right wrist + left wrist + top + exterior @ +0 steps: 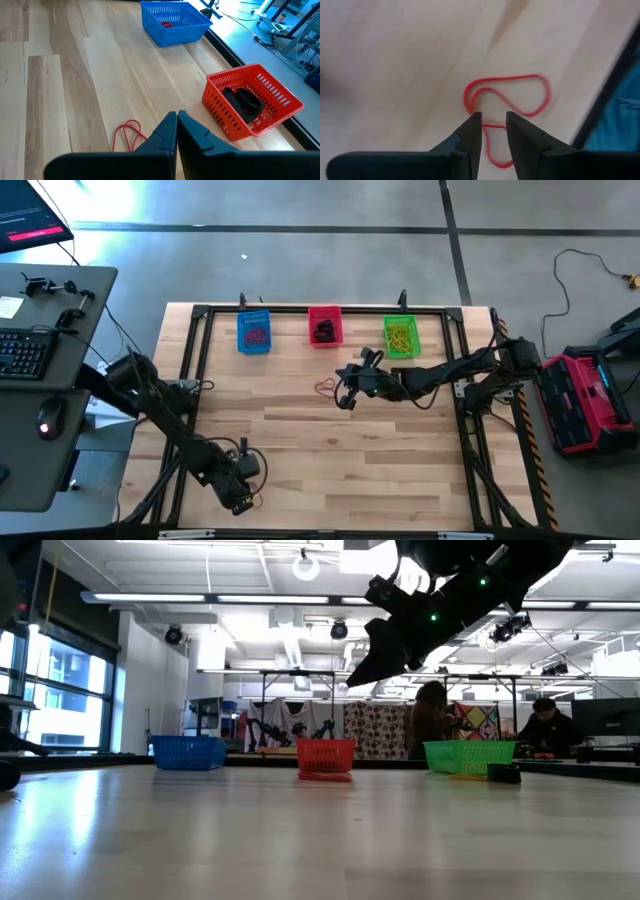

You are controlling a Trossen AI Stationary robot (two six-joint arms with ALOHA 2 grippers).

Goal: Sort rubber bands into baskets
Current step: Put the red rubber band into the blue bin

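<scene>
You still have at least four rubber bands to put away: one red band (325, 387) lies in the middle of the table (400, 460), a second red band (507, 100) lies near the front edge, and a yellow and a black one lie in front of the green basket. Your left pincer (493, 125) is open a little with its tips on each side of that second red band, holding nothing yet, and your right pincer (176, 122) hangs shut and empty just beside the first one. The blue basket (254, 333) has red ones, the red basket (325, 326) black ones, the green basket (401, 336) yellow ones, so you look nearly done.
</scene>
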